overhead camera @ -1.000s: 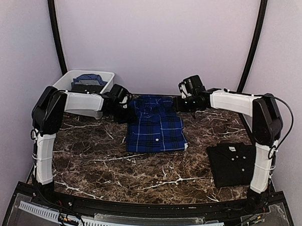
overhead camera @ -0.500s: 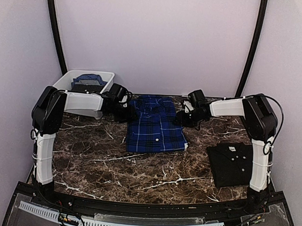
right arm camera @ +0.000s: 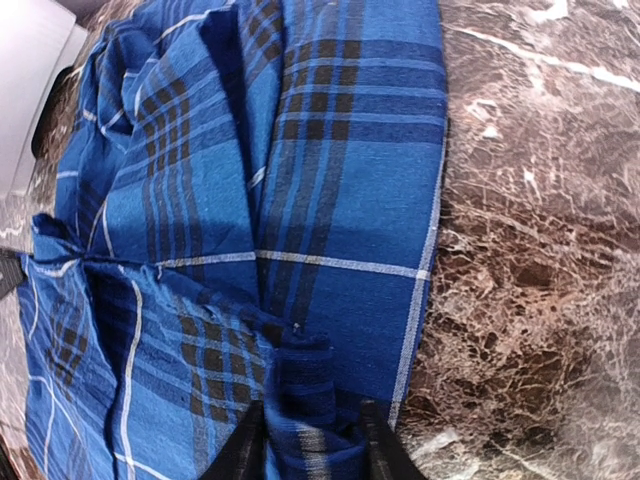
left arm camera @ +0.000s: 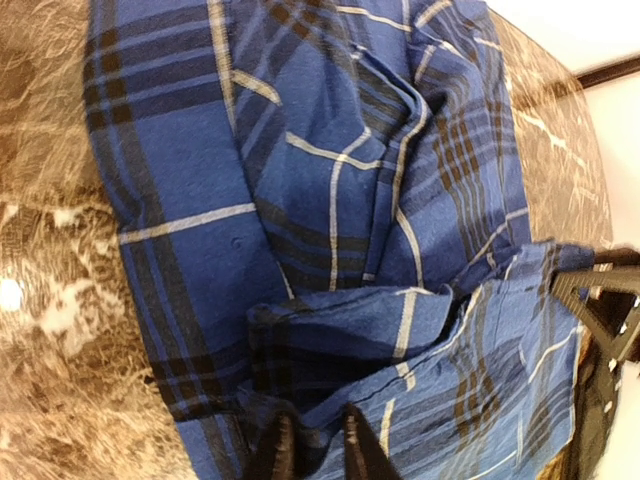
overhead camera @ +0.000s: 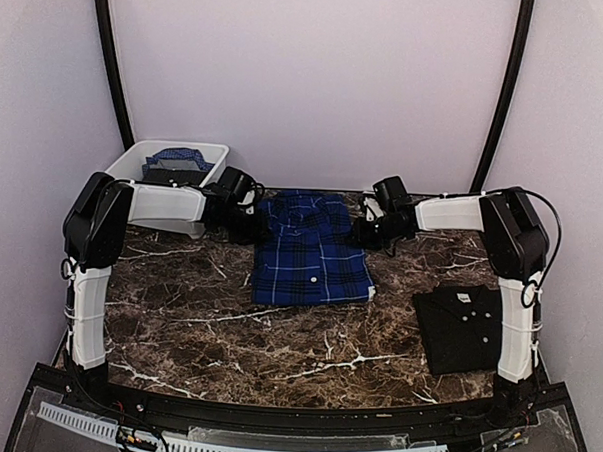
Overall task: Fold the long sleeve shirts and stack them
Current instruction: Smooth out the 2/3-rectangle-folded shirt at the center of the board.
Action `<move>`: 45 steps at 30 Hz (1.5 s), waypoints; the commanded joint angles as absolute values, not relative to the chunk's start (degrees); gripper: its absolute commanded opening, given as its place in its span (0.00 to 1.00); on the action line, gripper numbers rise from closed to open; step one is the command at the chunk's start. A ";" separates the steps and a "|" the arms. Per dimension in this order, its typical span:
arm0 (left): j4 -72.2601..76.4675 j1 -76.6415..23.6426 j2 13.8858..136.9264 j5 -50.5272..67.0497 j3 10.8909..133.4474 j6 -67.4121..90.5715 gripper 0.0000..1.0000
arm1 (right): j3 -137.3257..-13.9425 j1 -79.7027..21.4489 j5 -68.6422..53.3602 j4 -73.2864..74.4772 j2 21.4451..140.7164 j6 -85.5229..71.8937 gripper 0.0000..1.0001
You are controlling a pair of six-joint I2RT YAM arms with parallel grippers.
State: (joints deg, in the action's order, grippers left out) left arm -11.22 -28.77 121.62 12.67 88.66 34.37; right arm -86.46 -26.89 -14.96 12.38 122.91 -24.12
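Note:
The blue plaid shirt lies partly folded at the back middle of the marble table. My left gripper is at its left edge, partway down from the far end; in the left wrist view the left gripper is closing on a fold of plaid cloth. My right gripper is at the shirt's right edge, partway down from the far end; the right wrist view shows the right gripper closing on a bunched ridge of the plaid shirt. The black shirt, folded with white buttons up, rests at the near right.
A white tub with more cloth inside stands at the back left corner behind my left arm. Bare marble table spreads in front of the plaid shirt. Black frame posts rise at both back corners.
Both grippers are closing on the plaid shirt's side edges. The right arm came down and in toward the shirt's right edge; the left arm barely moved.

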 commanded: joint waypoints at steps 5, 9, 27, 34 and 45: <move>-11.80 -29.10 118.93 11.50 88.61 34.31 0.00 | -88.72 -28.92 -11.42 11.40 122.08 -21.54 0.09; -10.34 -29.50 115.31 9.24 86.26 34.61 0.00 | -87.36 -29.98 -8.91 9.55 120.06 -20.56 0.02; -9.90 -28.69 116.29 3.81 84.73 34.76 0.09 | -91.80 -30.58 -4.74 9.21 124.47 -18.90 0.29; -16.26 -27.34 116.81 1.16 91.36 30.88 0.53 | -97.64 -29.42 4.64 18.24 123.86 -17.29 0.57; -20.32 -31.84 110.14 1.79 89.37 31.47 0.37 | -98.85 -33.70 7.00 22.46 118.13 -16.45 0.53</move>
State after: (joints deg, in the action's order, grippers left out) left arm -17.50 -28.69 114.13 -0.82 90.83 30.85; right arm -97.84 -30.37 8.71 22.09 121.30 -17.39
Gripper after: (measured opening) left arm 0.454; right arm 0.559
